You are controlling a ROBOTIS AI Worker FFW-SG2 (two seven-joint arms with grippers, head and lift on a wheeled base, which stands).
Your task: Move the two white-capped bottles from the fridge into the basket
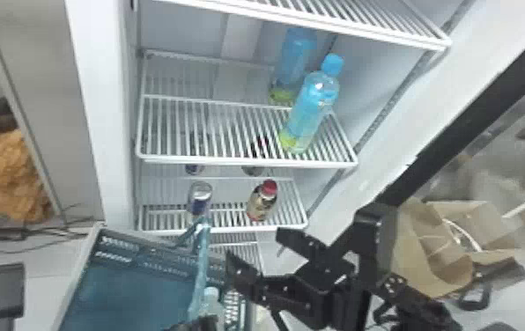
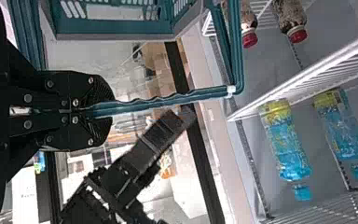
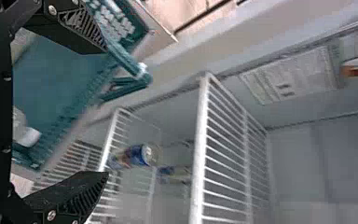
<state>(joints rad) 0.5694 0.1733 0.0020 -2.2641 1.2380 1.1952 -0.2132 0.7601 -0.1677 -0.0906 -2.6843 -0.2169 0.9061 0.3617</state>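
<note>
My left gripper is at the bottom edge of the head view; in the left wrist view, my left gripper is shut on the handle of the teal basket. The basket hangs before the fridge's lower shelves. A white-capped bottle shows at its right side, partly hidden by the handle; in the right wrist view the bottle lies inside the basket. Right of the handle, my right gripper stands open; in its wrist view, nothing is between the fingers of my right gripper.
Two blue-capped bottles stand on the fridge's middle shelf. On the shelf below are a can and a red-capped bottle. White shelf edges jut above the right gripper. Beyond the right arm sits an open brown cardboard box.
</note>
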